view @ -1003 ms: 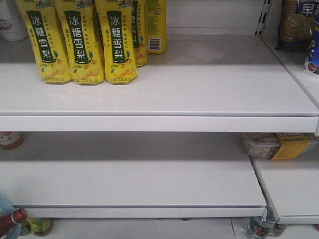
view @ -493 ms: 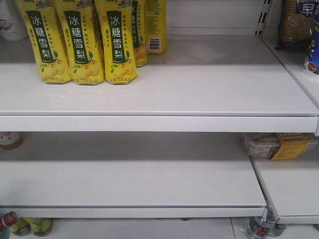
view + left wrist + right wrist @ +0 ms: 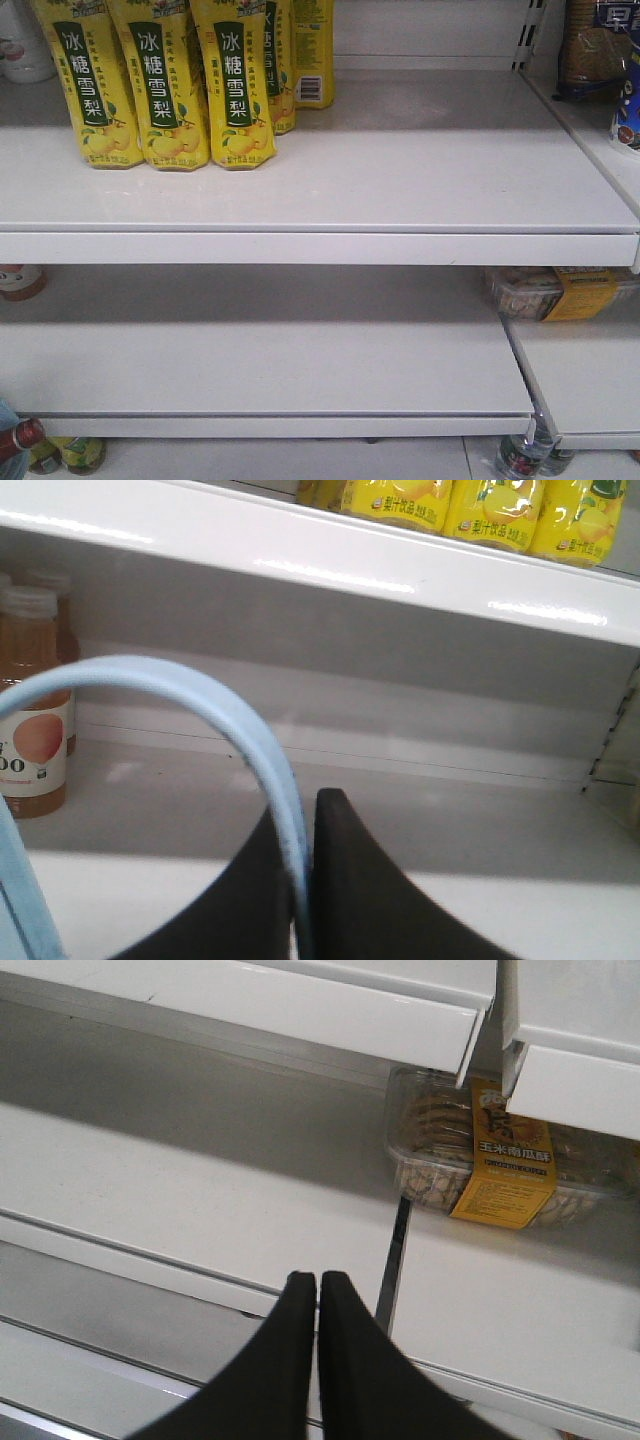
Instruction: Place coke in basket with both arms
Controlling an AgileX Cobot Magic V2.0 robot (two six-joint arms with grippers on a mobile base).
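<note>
White store shelves fill our front view, yellow drink bottles (image 3: 160, 80) standing on the upper one. At the lower left corner, a red-capped bottle (image 3: 20, 440), possibly the coke, has risen back after dipping half a second ago, so we judge the basket is swinging. Our left claw (image 3: 305, 880) is pinching the basket's light blue handle (image 3: 200, 705). Our right claw (image 3: 318, 1310) hovers pressed together, empty, near a snack box (image 3: 480, 1155).

The red-capped bottle (image 3: 20, 438) at the front view's lower-left corner has risen slightly since half a second ago, though I see it lower than one second ago. A light blue edge (image 3: 6, 412) shows again.
</note>
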